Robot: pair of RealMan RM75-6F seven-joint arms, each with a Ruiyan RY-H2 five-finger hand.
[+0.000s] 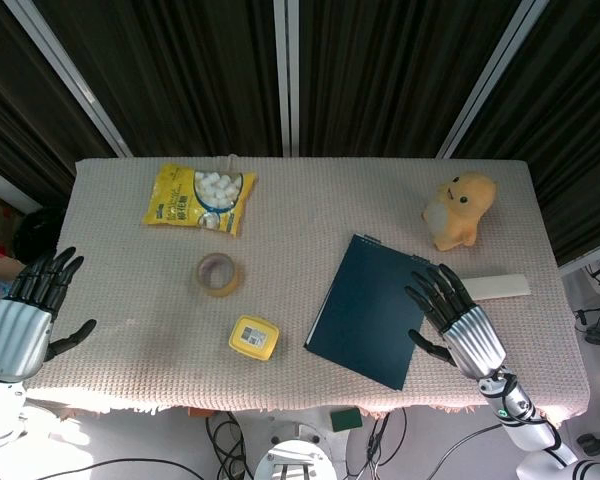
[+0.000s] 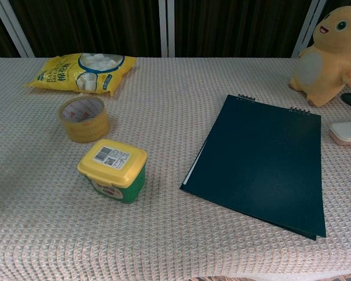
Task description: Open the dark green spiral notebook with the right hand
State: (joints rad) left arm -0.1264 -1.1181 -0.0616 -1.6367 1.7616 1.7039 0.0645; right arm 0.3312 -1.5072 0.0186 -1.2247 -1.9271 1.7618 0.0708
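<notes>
The dark green spiral notebook point(image 1: 365, 305) point(image 2: 263, 158) lies closed and flat on the right half of the table, its spiral binding along the far edge. My right hand point(image 1: 460, 322) is raised beside the notebook's right edge with its fingers spread and pointing toward the far left, holding nothing. In the head view its fingertips overlap the cover's right edge; they do not touch it. The chest view shows the cover bare. My left hand point(image 1: 25, 318) hangs off the table's left side, fingers apart and empty.
On the woven cloth table point(image 1: 300, 210): a yellow plush toy point(image 1: 460, 210) point(image 2: 327, 55) beyond the notebook, a flat white box point(image 1: 498, 287) point(image 2: 346, 132) to its right, a tape roll point(image 1: 219, 274) point(image 2: 83, 119), a yellow-lidded tub point(image 1: 254, 337) point(image 2: 113, 170), and a yellow snack bag point(image 1: 200, 197) point(image 2: 82, 67).
</notes>
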